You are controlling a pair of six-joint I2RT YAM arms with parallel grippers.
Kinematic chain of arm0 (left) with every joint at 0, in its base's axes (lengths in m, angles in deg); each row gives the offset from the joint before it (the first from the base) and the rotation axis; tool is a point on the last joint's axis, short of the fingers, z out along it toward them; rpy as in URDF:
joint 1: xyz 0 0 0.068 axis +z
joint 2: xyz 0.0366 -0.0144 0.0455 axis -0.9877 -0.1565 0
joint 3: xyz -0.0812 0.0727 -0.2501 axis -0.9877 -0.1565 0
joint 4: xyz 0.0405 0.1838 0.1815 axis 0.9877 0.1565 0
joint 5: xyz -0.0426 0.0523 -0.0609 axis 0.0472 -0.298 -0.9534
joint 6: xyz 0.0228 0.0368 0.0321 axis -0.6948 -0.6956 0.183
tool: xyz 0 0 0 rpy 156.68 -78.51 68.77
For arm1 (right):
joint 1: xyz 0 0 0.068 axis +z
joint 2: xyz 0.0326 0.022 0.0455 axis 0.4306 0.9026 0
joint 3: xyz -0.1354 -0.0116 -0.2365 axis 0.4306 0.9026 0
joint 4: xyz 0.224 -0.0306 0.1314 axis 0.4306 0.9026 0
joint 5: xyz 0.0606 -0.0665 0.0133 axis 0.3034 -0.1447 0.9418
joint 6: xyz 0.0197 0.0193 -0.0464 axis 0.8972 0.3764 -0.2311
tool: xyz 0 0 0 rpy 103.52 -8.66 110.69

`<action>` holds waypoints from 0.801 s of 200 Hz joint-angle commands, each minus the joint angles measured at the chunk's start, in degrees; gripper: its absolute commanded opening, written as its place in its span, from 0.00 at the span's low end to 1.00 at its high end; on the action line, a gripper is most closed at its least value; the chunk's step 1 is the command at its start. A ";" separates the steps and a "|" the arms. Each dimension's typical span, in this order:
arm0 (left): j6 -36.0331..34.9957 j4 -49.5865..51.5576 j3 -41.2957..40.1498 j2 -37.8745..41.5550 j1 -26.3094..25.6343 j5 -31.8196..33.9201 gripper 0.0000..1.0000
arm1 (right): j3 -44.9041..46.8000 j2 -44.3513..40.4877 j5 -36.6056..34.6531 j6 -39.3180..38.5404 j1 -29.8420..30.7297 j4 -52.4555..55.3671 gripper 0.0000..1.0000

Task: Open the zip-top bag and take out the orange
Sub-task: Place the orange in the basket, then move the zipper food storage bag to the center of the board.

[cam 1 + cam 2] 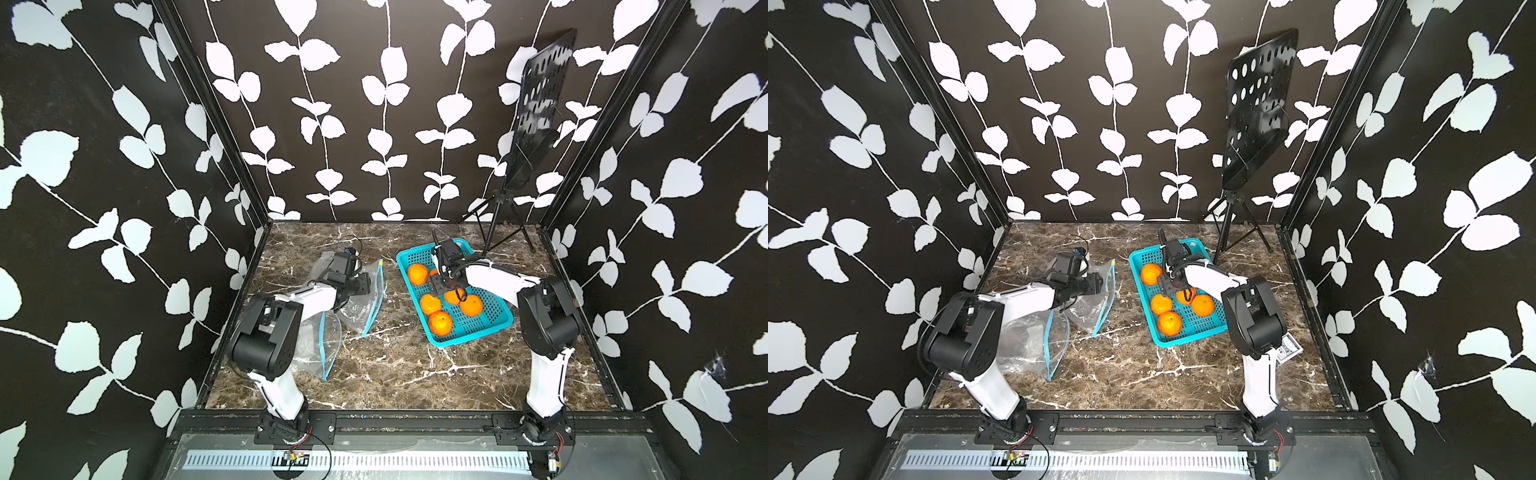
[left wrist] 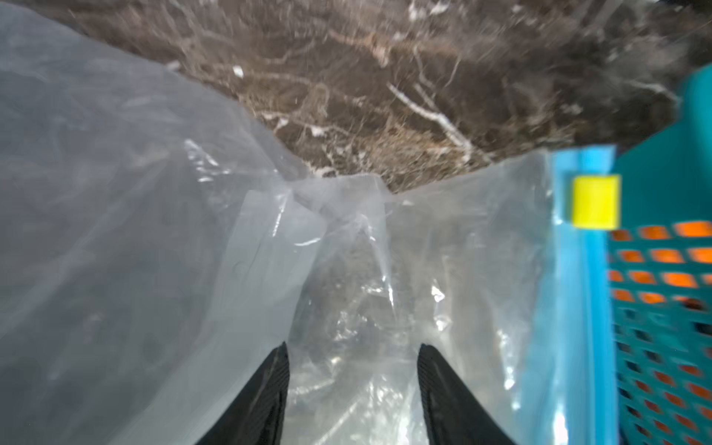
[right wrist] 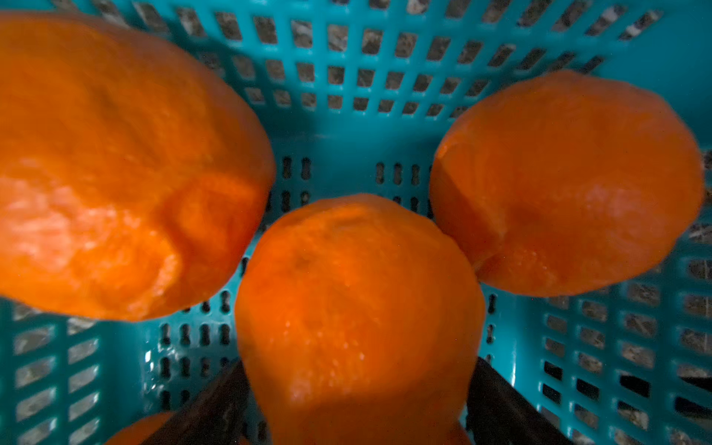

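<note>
Right wrist view: right gripper (image 3: pixel 358 364) fingers straddle one orange (image 3: pixel 358 300) down in the teal basket (image 3: pixel 346 142), other oranges just beside it; clamped or let go, cannot tell. Left wrist view: left gripper (image 2: pixel 353 346) jaws apart over the clear zip-top bag (image 2: pixel 462 250). In both top views the basket sits at 3 o'clock of the bag on the marble table (image 1: pixel 395 374).

Black music stand (image 1: pixel 540 141) at back, teal basket (image 1: pixel 488 313) on marble table (image 1: pixel 395 374)
</note>
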 commanded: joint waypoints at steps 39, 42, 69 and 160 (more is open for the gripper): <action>-3.07 6.53 9.32 -7.06 0.35 8.70 0.53 | 1.39 -12.61 -2.68 -0.34 1.46 0.60 0.99; -3.17 7.00 9.95 -7.58 0.57 8.88 0.52 | 1.81 -13.27 -2.86 -0.33 1.44 0.34 0.99; -3.98 7.29 11.51 -9.54 3.49 8.50 0.52 | 7.69 -19.26 -4.46 -0.34 1.36 -1.97 0.99; -6.67 12.94 16.49 -9.51 11.91 5.46 0.56 | 23.25 -33.83 -2.55 8.60 -17.22 -6.98 1.00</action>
